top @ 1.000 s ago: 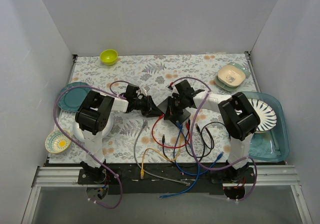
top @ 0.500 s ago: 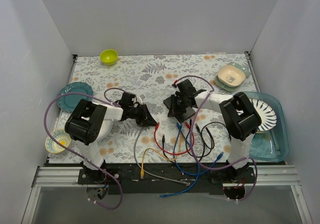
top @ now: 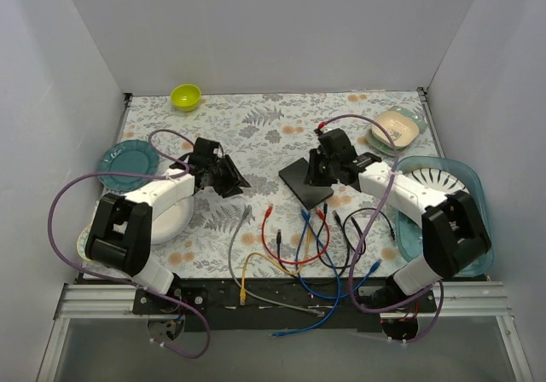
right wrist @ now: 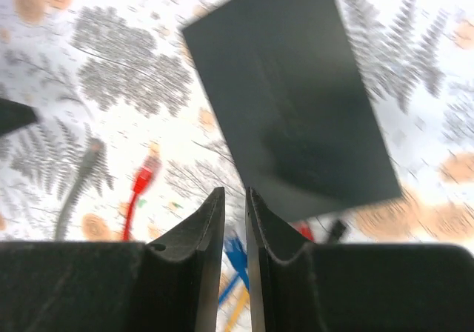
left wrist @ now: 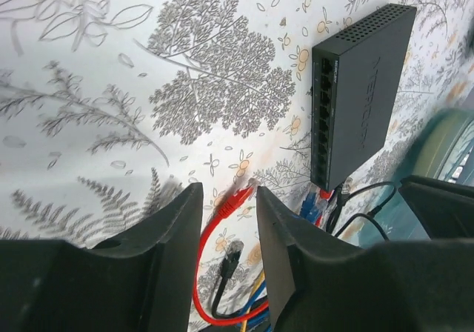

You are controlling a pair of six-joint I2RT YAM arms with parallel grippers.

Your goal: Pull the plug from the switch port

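The switch [top: 304,185] is a flat dark box lying on the floral cloth at mid table. In the left wrist view its row of ports [left wrist: 323,117] faces me and looks empty. It fills the upper part of the right wrist view [right wrist: 289,95]. A red plug [left wrist: 237,198] and a black plug [left wrist: 232,254] lie loose on the cloth. Blue and red plugs [top: 312,215] lie just off the switch's near edge. My left gripper [top: 238,180] is open and empty, well left of the switch. My right gripper [top: 318,174] hangs over the switch's right side, jaws a thin slit apart and holding nothing.
A tangle of loose cables [top: 307,250] spreads from the switch to the near edge. A lime bowl [top: 185,96] sits far left at the back and a teal plate [top: 126,156] at the left. Stacked dishes [top: 395,129] and a teal tray [top: 473,228] with a striped plate sit at the right.
Both grippers have drawn away from the switch, the left far to the left, the right back and rightward. The switch still lies flat on the cloth.
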